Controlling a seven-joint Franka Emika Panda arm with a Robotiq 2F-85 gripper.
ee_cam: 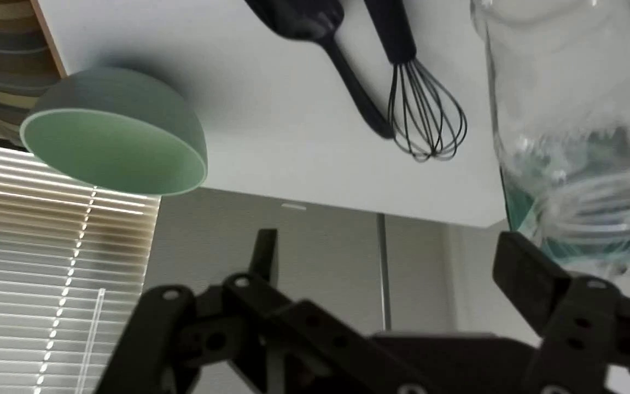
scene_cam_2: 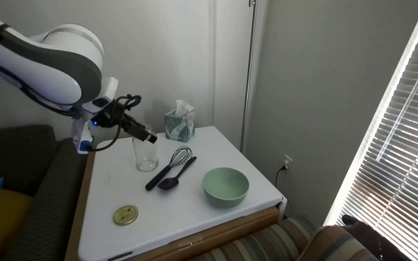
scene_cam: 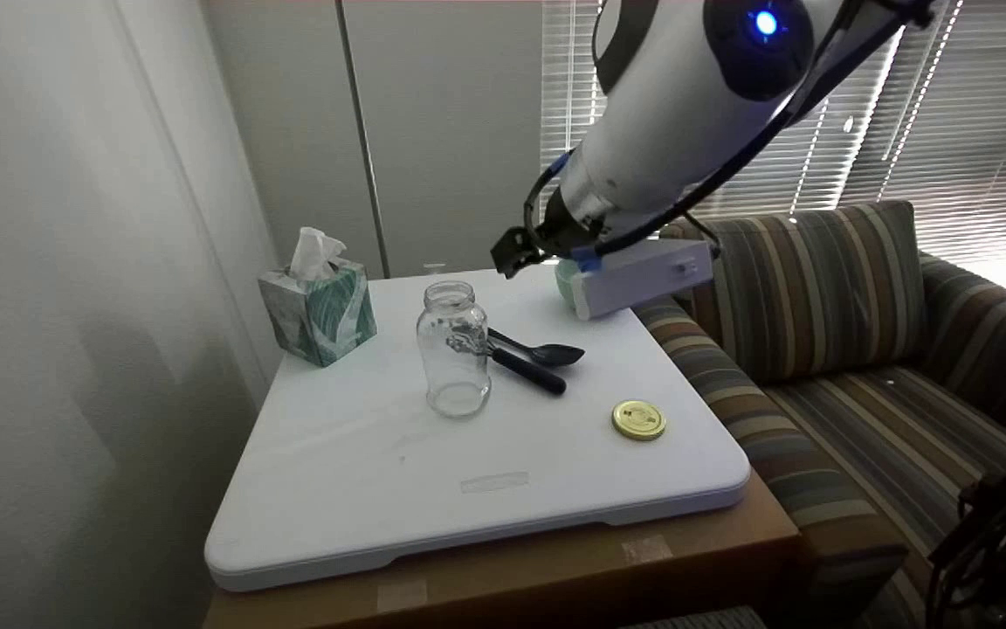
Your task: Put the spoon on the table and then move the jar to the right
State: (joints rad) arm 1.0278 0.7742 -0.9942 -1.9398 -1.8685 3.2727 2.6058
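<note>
The black spoon (scene_cam: 555,354) lies flat on the white table (scene_cam: 337,489), close against the whisk; its bowl also shows as part of the spoon (ee_cam: 309,19) in the wrist view. Beside them the clear glass jar (scene_cam: 455,384) stands upright without a lid, and the jar (ee_cam: 561,104) fills the right side of the wrist view. My gripper (ee_cam: 394,257) is open, with nothing between its widely spread fingers. It hangs above the table, apart from the jar. In an exterior view the gripper (scene_cam_2: 150,137) covers part of the jar's upper portion.
A whisk (scene_cam_2: 158,177) with a black handle lies alongside the spoon. The pale green bowl (scene_cam_2: 227,186) and a gold lid (scene_cam_2: 125,215) are also on the table. A tissue box (scene_cam: 320,314) stands by the wall, and a striped sofa (scene_cam: 826,297) adjoins the table.
</note>
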